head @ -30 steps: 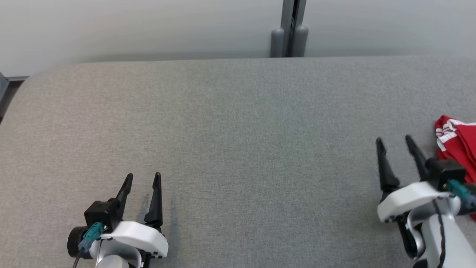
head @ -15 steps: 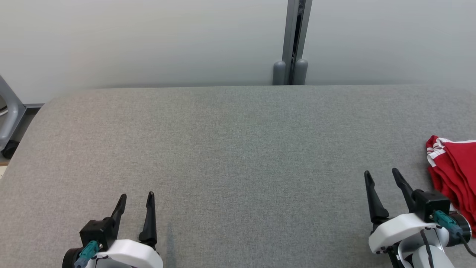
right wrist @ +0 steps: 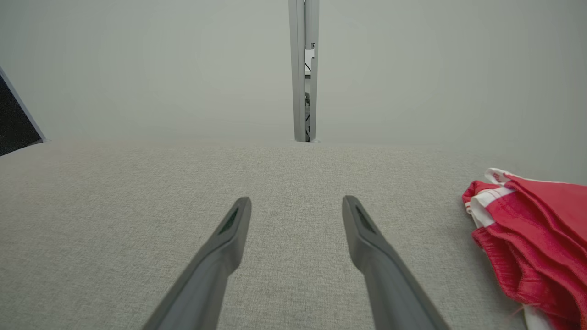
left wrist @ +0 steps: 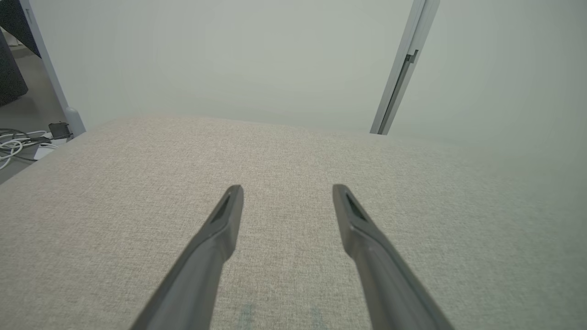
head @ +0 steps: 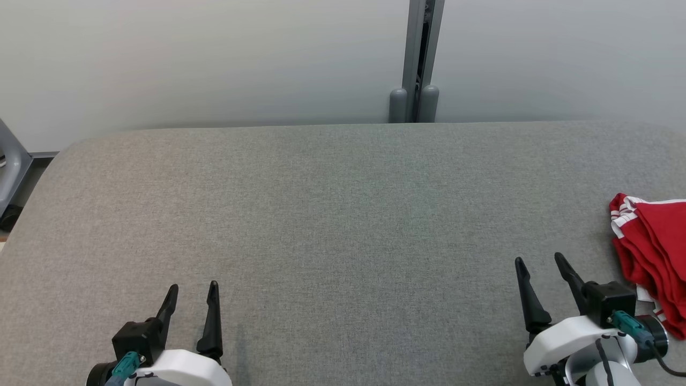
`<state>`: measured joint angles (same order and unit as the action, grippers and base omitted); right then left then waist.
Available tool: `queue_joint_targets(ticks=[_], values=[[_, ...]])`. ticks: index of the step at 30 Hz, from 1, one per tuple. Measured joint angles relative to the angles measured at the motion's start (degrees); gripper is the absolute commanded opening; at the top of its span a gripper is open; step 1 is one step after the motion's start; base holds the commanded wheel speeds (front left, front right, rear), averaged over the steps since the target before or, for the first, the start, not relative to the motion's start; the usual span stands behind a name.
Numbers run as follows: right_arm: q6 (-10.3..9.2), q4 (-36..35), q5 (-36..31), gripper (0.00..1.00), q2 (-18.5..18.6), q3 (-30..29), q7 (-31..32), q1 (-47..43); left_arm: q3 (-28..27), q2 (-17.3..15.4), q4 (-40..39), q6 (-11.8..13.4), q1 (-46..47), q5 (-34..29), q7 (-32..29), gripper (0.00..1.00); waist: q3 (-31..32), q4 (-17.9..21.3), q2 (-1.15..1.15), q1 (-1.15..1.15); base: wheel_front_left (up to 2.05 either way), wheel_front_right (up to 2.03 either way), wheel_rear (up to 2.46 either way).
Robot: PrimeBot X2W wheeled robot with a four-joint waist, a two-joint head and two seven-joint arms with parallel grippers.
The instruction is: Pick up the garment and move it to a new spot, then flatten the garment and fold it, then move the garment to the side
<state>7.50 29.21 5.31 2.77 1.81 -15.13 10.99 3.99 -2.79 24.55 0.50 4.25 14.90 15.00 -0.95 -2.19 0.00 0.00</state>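
Right fingers (head: pixel 529 300) spread, red garment (head: pixel 656 241) just beside (not touching)

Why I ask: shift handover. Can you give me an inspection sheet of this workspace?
Surface: grey fabric table, smooth.
Job's things: red garment with white stripes, folded, on the table's right, partly out of frame.
Clutter: nothing seen.
Grippers: left pincer open, empty; right pincer open, empty, beside the garment, apart from it.
Cables: white cables on the floor, left.
Surroundings: pale wall, grey post behind the table.
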Motion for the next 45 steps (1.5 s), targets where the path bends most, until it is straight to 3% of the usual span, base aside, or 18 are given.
queue_joint_targets(ticks=[19,25,26,32,45], values=[[0.05,2.26,0.71,1.0,-0.13,0.29,-0.01,0.05,0.49,-0.05,1.57,-0.73,-0.1,-0.63,0.02,1.0,-1.12,0.46,0.0,0.0,0.0,0.0,0.0],[0.0,2.3,0.9,1.0,-0.11,1.16,0.0,0.53,-0.24,-0.01,1.52,-0.76,-0.07,-0.44,0.14,1.0,-1.31,3.96,0.0,0.0,0.0,0.0,0.0],[0.0,2.19,0.92,0.0,-0.01,0.92,-0.01,0.53,-0.14,0.05,1.66,-1.02,0.0,0.14,0.14,0.0,-1.39,4.47,0.0,0.0,0.0,0.0,0.0],[0.0,4.68,1.62,0.0,-0.76,0.58,0.55,-2.16,-0.03,0.92,4.09,-1.02,-2.03,0.88,-0.45,0.0,-1.42,4.61,0.0,0.0,0.0,0.0,0.0],[0.0,1.54,16.05,0.0,-0.7,-1.03,4.03,-2.27,-1.67,0.98,1.9,-2.02,-1.89,13.85,-3.96,0.0,-1.18,4.36,0.0,0.0,0.0,0.0,0.0]])
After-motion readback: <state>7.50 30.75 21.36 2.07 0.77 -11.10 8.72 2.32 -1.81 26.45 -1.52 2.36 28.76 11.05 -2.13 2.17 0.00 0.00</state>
